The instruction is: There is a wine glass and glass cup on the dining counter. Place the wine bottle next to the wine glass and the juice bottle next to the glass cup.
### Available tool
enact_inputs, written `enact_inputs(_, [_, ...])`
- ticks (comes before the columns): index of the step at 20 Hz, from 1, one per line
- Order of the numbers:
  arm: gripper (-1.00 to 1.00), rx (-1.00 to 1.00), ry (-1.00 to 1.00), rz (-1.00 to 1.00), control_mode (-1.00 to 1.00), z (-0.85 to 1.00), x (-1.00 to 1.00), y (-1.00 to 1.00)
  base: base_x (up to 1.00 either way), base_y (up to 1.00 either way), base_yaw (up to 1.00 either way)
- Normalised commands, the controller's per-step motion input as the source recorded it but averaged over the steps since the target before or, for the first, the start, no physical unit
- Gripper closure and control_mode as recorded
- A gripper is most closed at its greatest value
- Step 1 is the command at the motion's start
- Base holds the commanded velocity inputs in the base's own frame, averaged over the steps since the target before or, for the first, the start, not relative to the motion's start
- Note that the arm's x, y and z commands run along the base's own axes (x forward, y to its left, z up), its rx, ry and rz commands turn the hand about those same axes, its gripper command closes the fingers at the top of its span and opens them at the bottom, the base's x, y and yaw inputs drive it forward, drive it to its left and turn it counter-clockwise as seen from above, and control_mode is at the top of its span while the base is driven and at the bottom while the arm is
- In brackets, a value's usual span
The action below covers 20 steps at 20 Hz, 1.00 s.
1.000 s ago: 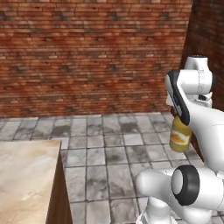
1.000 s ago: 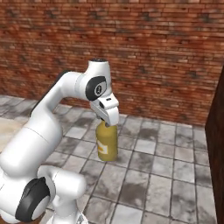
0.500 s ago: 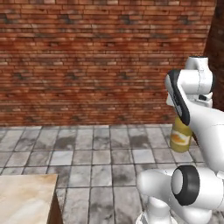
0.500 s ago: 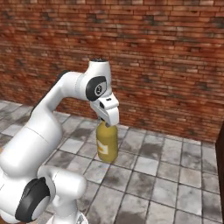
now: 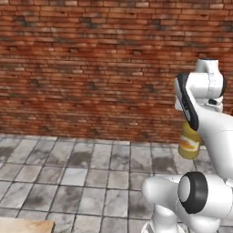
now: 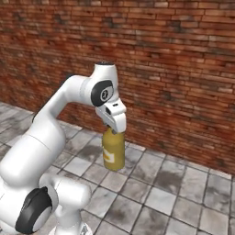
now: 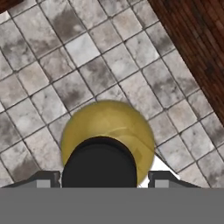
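My gripper is shut on the neck of the juice bottle, a squat yellow-orange bottle that hangs upright well above the tiled floor. In the left base view the juice bottle peeks out from behind my white forearm, under the gripper. From the hand view I look straight down on the bottle's black cap and yellow shoulders, with the gripper closed around the cap. A beige sliver of the dining counter shows at the bottom left. The wine bottle, wine glass and glass cup are out of view.
A red brick wall runs across the back of both base views. Grey stone floor tiles spread in front of it. The brick wall crosses the upper right of the hand view.
The whole picture has shifted, so the base has moved: the counter corner has slid down and left almost out of the left base view. The bottle stays held the same way.
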Motion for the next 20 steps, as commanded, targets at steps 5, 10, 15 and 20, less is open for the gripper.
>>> enact_inputs(5, [1.00, 0.00, 0.00, 0.00, 1.00, 0.00, 0.00, 0.00, 0.76, -0.09, 0.34])
enact_inputs(10, [1.00, 0.00, 0.00, 0.00, 1.00, 0.00, 0.00, 0.00, 0.74, -0.08, 0.36])
enact_inputs(15, [1.00, 0.00, 0.00, 0.00, 1.00, 0.00, 0.00, 0.00, 0.71, -0.07, 0.40])
enact_inputs(20, [1.00, 0.00, 0.00, 0.00, 1.00, 0.00, 0.00, 0.00, 0.74, -0.03, 0.40])
